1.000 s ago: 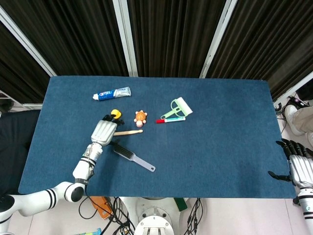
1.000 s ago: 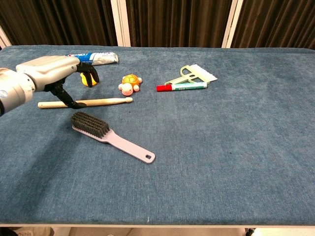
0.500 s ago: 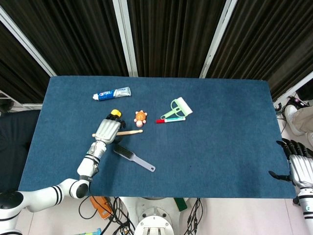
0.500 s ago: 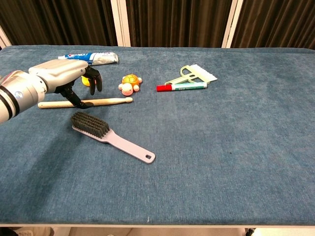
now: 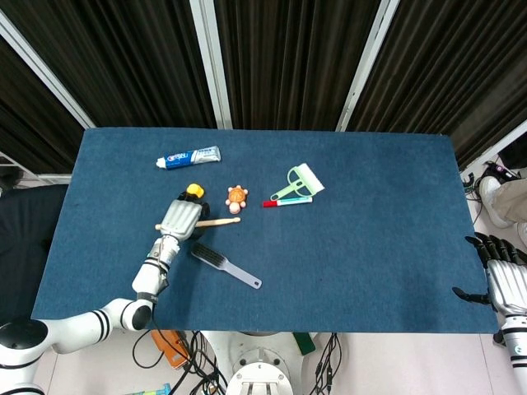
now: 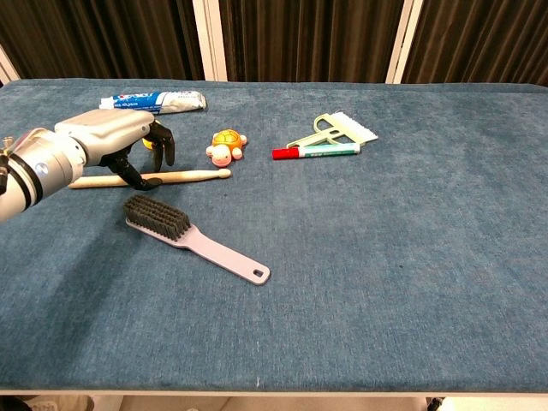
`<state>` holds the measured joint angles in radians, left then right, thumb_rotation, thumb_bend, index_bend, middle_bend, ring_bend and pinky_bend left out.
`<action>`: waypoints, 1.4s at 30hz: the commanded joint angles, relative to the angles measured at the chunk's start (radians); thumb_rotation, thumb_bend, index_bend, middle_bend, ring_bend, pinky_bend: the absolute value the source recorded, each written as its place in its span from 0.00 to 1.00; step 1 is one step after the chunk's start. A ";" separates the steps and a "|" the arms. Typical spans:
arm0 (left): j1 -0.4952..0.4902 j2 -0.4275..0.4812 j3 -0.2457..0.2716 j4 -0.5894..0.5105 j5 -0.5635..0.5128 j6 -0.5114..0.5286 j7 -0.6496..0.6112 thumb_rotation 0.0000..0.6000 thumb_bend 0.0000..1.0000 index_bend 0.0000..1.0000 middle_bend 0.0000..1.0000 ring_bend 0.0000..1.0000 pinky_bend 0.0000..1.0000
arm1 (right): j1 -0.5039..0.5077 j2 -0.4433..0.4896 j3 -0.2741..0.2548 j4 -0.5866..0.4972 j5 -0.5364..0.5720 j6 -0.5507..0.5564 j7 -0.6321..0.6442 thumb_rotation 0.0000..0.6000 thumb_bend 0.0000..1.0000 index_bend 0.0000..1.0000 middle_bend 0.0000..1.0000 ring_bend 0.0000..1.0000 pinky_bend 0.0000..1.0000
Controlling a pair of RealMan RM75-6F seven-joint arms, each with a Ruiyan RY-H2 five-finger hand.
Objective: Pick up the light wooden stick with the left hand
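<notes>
Light wooden stick [image 6: 171, 177]: laid flat on the blue table [image 6: 385, 257], directly beneath the left hand [image 6: 116, 137], its shaft crossed by the hand and its tip projecting to the hand's right. Left hand: positioned over the stick, fingers [image 6: 165, 145] curled downward around it; whether the stick is actually gripped cannot be told. Right hand [image 5: 504, 280]: seen at the table's right edge, well apart from the stick, fingers spread, nothing held. Grey brush [image 6: 190, 236]: located just in front of the left hand.

Left hand [image 6: 116, 141] fingers [image 6: 137, 175] straddle wooden stick [image 6: 184, 176].
</notes>
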<state>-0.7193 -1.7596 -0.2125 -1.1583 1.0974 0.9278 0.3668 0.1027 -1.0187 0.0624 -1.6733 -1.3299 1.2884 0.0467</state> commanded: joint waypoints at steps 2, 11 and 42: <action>0.001 -0.005 0.006 0.008 -0.001 -0.001 -0.008 1.00 0.30 0.44 0.49 0.21 0.17 | 0.001 0.000 0.000 0.001 0.002 -0.003 0.001 1.00 0.18 0.20 0.14 0.09 0.00; -0.001 -0.016 0.010 0.031 0.004 0.002 -0.025 1.00 0.35 0.52 0.57 0.27 0.17 | 0.002 0.000 0.001 0.000 0.006 -0.006 0.005 1.00 0.18 0.20 0.14 0.09 0.00; 0.045 0.425 -0.089 -0.444 0.037 0.031 -0.195 1.00 0.46 0.64 0.66 0.32 0.18 | 0.000 0.002 -0.002 -0.010 0.006 -0.005 0.003 1.00 0.18 0.20 0.14 0.09 0.00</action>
<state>-0.6842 -1.4186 -0.2691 -1.5170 1.1299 0.9511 0.1979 0.1027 -1.0167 0.0605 -1.6826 -1.3238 1.2831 0.0501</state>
